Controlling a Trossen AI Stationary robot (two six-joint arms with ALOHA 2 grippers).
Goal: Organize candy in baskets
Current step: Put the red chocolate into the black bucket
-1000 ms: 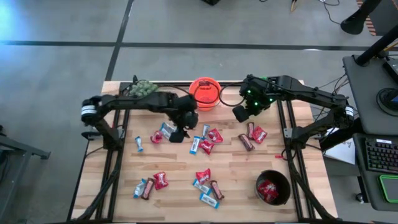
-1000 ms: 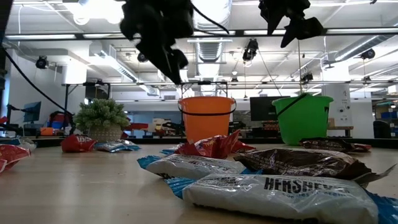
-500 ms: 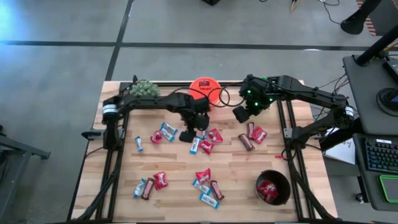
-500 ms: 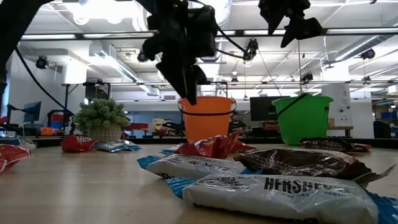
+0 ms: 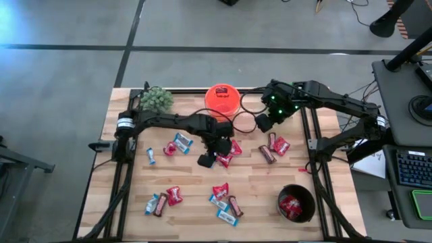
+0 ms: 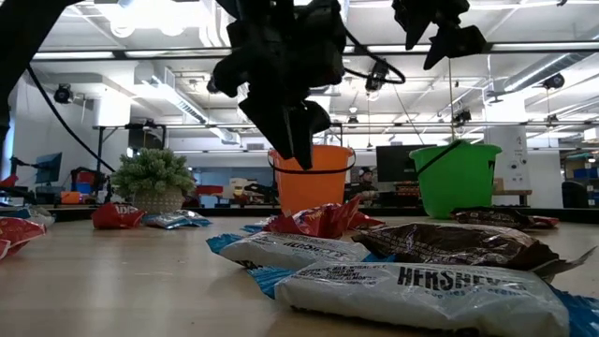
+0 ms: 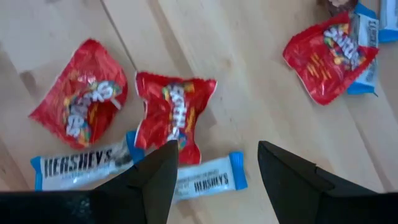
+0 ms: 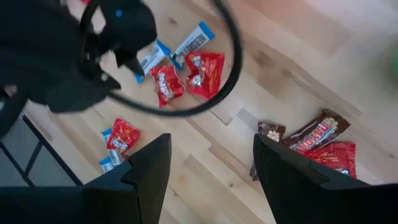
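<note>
Table (image 5: 270, 196): green basket (image 6: 456, 178) appears only at table level.

A pale wooden-plank desk (image 5: 256, 185) sits on a grey floor (image 5: 61, 108). At its far left corner stands a bushy green potted plant (image 5: 156, 98), upright in a light pot. Off to the right there's a dark side table (image 5: 405, 101) carrying a keyboard (image 5: 413, 167). Bright strip lights (image 6: 150, 17) run across the ceiling of the room behind.
</note>
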